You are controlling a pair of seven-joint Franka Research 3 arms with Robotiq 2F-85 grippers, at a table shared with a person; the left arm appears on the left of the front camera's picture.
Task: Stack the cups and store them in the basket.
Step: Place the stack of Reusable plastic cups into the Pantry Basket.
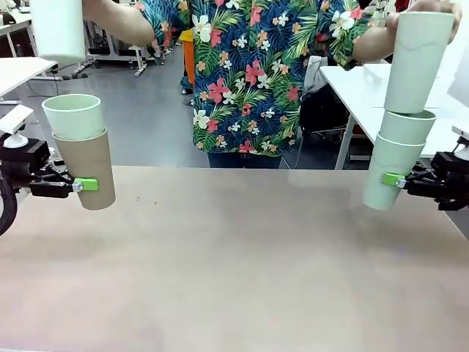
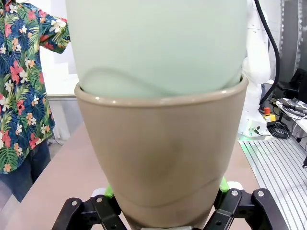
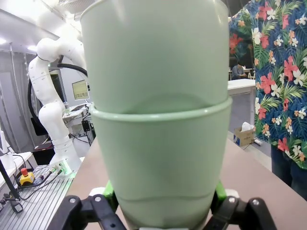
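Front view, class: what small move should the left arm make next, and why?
Probably just hold the tan cup steady in the left gripper: one mint cup sits nested in it, and the person holds a second mint cup above it, likely to drop in.

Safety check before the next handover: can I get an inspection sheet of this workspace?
Surface: tan table, bare.
Job's things: tan cup with nested mint cup; bottom mint cup holding second mint cup; person's hand holding third mint cup on top; fourth mint cup held high, left.
Clutter: nothing seen.
Grippers: left gripper shut on tan cup; right gripper shut on bottom mint cup.
Cables: black cable beside the right arm.
Surroundings: person's floral shirt; white tables.
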